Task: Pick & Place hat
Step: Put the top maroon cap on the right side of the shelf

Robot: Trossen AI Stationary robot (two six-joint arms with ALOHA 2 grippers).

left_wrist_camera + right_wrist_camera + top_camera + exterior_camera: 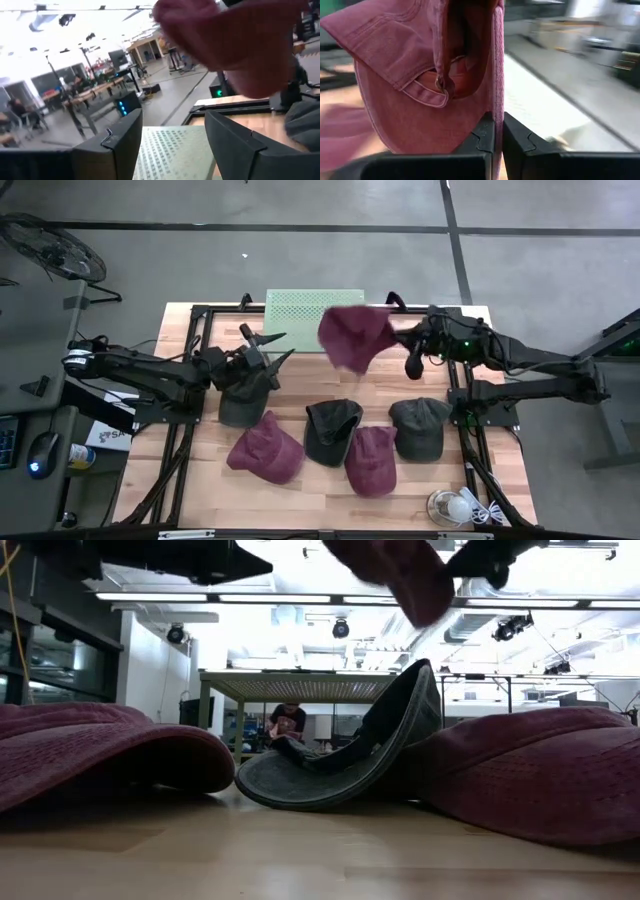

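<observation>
A maroon hat point(354, 337) hangs in the air above the back of the desk point(300, 500), just beside the green perforated tray point(300, 308) and partly over its right end. The right claw point(396, 333) is clamped on the hat's fabric; in the right wrist view the two dark fingers point(485, 135) are pressed together with a fold of the maroon hat point(420, 75) pinched between them, its adjustment strap dangling on the inside. From the low view the held hat point(400, 575) shows at the top, clear of the wood. Below it five more hats lie on the desk: a dark grey hat point(240, 405) under the left arm, a maroon one point(266, 448) in front of that, a dark one point(332, 430) in the middle, another maroon one point(372, 460) and a grey-green one point(420, 427) to the right. The left claw point(275, 345) hovers over the left rear of the desk with its fingers point(120, 145) spread apart, holding nothing. A light bulb point(455, 505) lies near the front right corner.
</observation>
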